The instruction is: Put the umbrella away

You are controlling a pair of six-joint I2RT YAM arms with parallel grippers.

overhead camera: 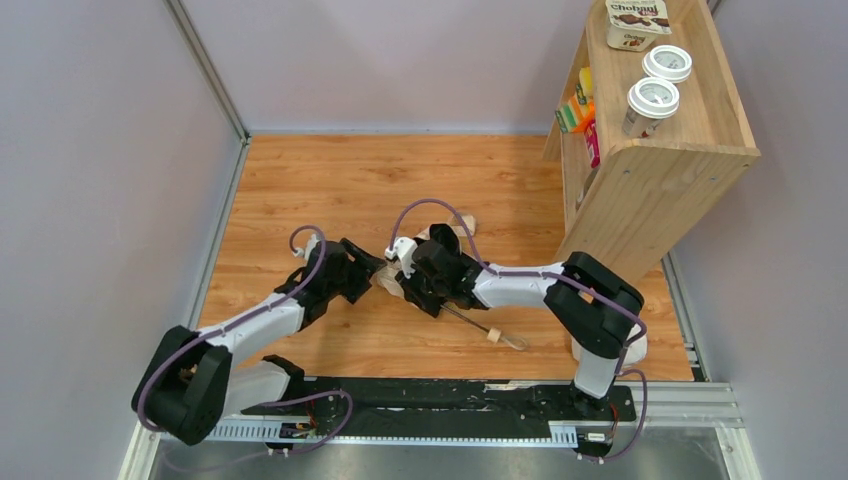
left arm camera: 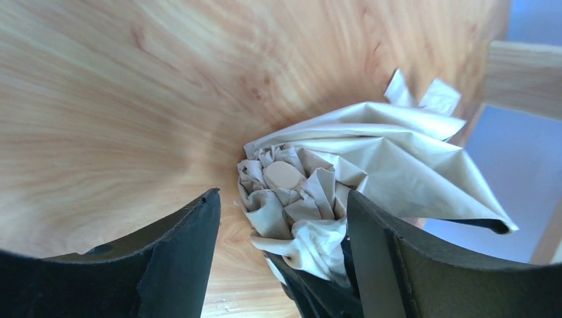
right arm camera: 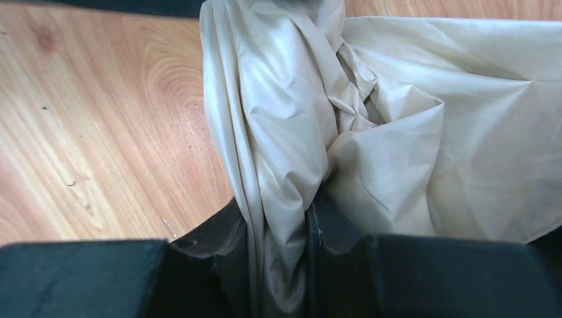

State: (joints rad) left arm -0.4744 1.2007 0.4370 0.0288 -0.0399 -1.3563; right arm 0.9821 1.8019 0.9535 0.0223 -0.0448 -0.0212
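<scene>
Right claw pinches umbrella canopy; only overhead shows handle.

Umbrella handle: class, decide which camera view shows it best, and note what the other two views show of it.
Top external. Only there do the wooden knob handle and dark shaft lie in plain sight. Both wrist views show none of it, just the umbrella's beige canopy; the right gripper pinches that fabric.
</scene>
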